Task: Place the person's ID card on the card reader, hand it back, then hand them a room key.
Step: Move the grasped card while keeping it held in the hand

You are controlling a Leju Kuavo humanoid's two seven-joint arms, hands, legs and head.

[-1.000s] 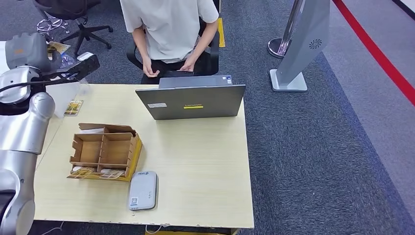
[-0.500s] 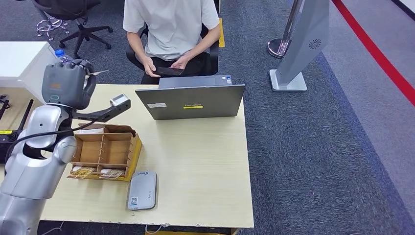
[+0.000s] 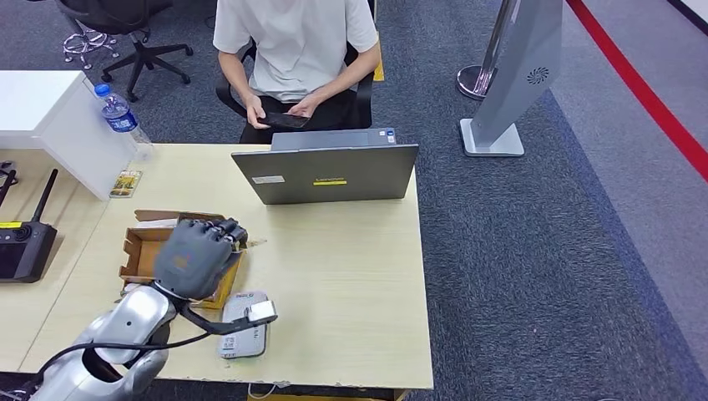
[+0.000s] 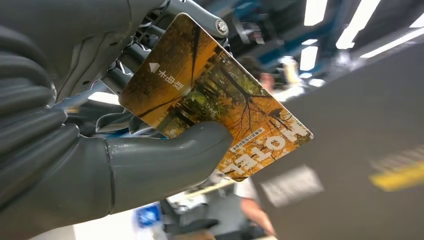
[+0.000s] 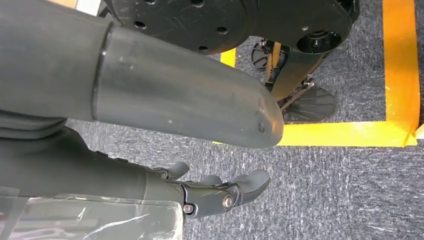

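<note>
Head view: left hand (image 3: 196, 256) is over the table (image 3: 351, 284), above the cardboard organizer (image 3: 142, 251), fingers curled, a thin card edge poking out toward the laptop (image 3: 327, 173). Card reader (image 3: 244, 330) lies near the table's front edge, just beside the organizer. Person (image 3: 292, 50) sits behind the laptop holding a phone (image 3: 285, 120).

Left wrist view: left hand pinches the room key (image 4: 212, 97), an orange card printed "HOTEL", thumb (image 4: 170, 160) pressed on its face, darker fingers behind.

Right wrist view: right hand (image 5: 215, 192) hangs over grey carpet (image 5: 325, 190) with yellow tape (image 5: 350, 132), fingers loosely apart, holding nothing.
</note>
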